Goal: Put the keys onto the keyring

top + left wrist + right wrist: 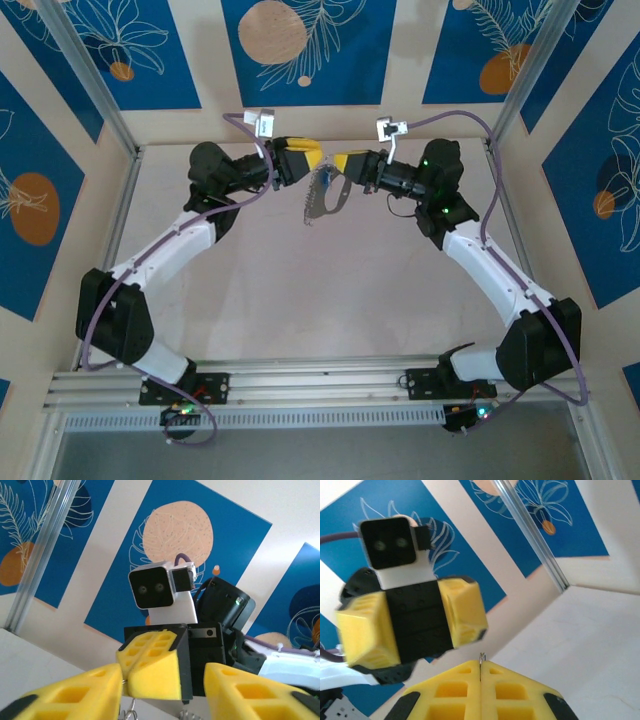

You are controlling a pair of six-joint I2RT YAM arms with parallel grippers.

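Keyring (325, 200) hangs far centre, wire pinched by right gripper (337, 164), fingers pressed together; left gripper (315, 160) spread beside it. Threading judged pending: left must present key.

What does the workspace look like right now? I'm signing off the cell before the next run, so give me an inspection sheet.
Surface: pale table, smooth and flat.
Job's things: keyring hangs in the air from the right gripper, tag tilted; key too small to make out.
Clutter: nothing seen.
Grippers: right gripper shut on the keyring's thin wire; left gripper open, facing it closely.
Cables: purple cables run along both arms.
Surroundings: blue patterned wall panels, metal frame posts.
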